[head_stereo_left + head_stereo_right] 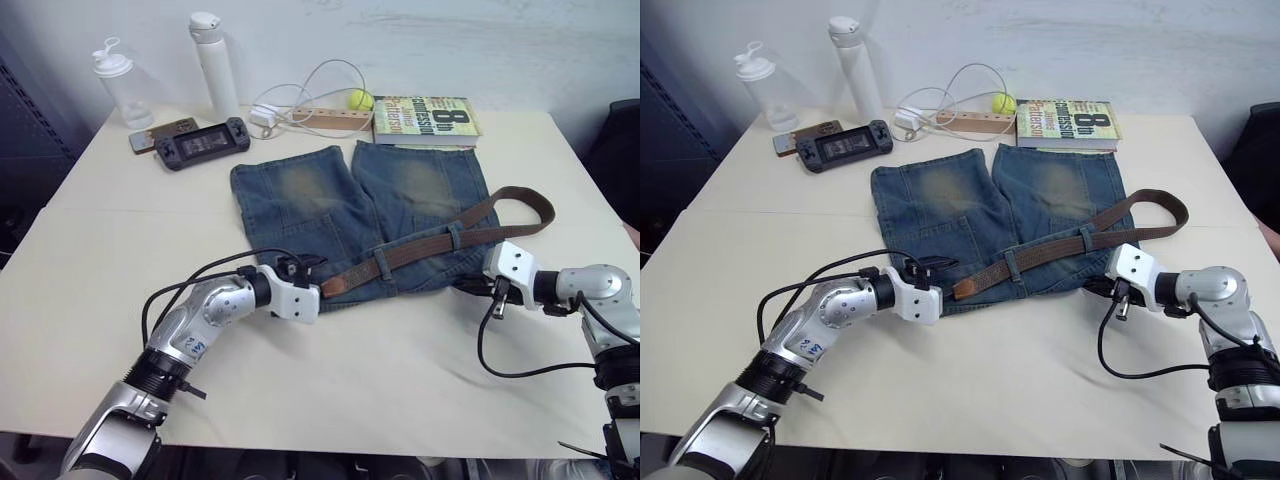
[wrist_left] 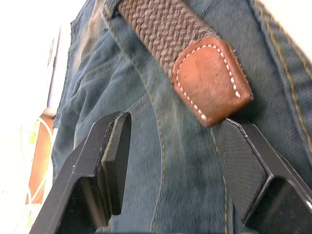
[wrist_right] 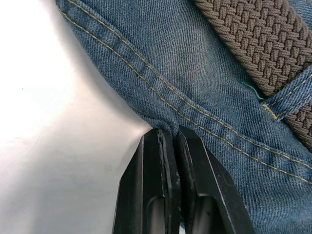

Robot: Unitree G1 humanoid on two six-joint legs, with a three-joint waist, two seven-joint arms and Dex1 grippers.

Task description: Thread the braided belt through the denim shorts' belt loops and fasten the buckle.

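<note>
- The denim shorts (image 1: 360,215) lie flat mid-bench, waistband toward me, with the braided belt (image 1: 430,245) running through the belt loops (image 1: 455,236) along it and curling back on my right.
- My left tool (image 2: 175,161) stands partly open around the belt's tan leather tip (image 2: 212,80), one pad under it, not yet gripping.
- My right tool (image 3: 170,180) is pinched shut on the shorts' waistband corner, pinning the cloth.
- I judge the belt soft and floppy, the weave grippy; the stiff leather tip is the best place to hold for feeding.
- I can't make out the buckle.
- The bench (image 1: 120,250) is smooth and pale, so denim may slide.
- At the far edge: bottles, a handheld console, a white cable, a book.
</note>
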